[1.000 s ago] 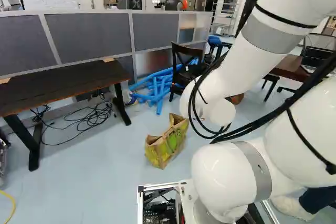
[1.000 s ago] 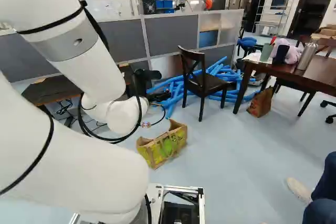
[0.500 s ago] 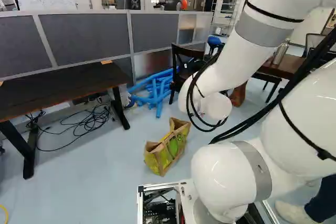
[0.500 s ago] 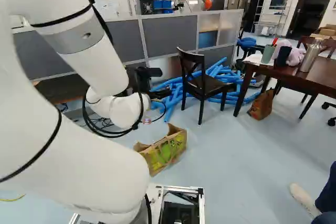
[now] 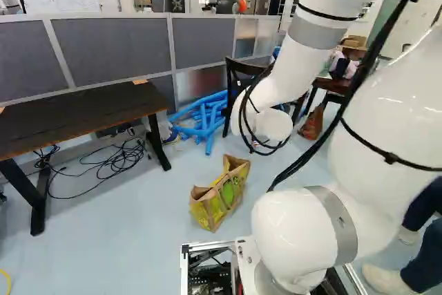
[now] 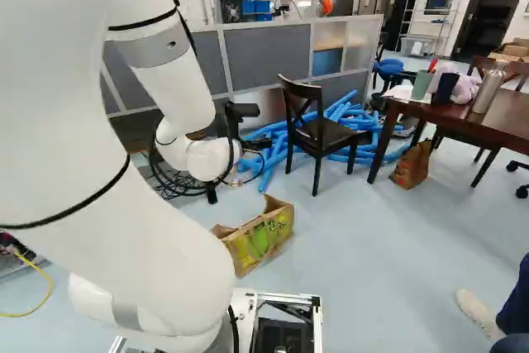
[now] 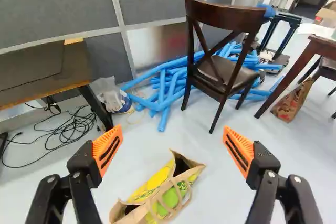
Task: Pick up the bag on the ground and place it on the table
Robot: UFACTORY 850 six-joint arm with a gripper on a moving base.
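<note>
brown on top, a desk (image 5: 76, 119) stands at the left of the left base view, with black cables (image 5: 114, 164) tangled on the floor (image 5: 124, 246) beside its near leg and below it. going rightward in the right base view, the white arm (image 6: 74, 113) comes first, bending over and ending in the black gripper (image 6: 252, 145). the wrist view shows it spread wide, holding nothing, orange pads (image 7: 107, 149) well apart. next comes the yellow-green bag (image 6: 263, 237) with tan edges, on the floor ahead of the base, its mouth open; neither finger touches it. in the wrist view it lies ahead of the gripper, its handles looped over its side. farther back and to the right, a dark chair (image 6: 331, 135) stands in front of piled blue tubes (image 6: 343, 113). then a brown paper bag (image 6: 411, 169) sits on the floor by a dark wooden table (image 6: 488, 124), which bears a metal bottle (image 6: 488, 91) and a green cup (image 6: 419, 84).
</note>
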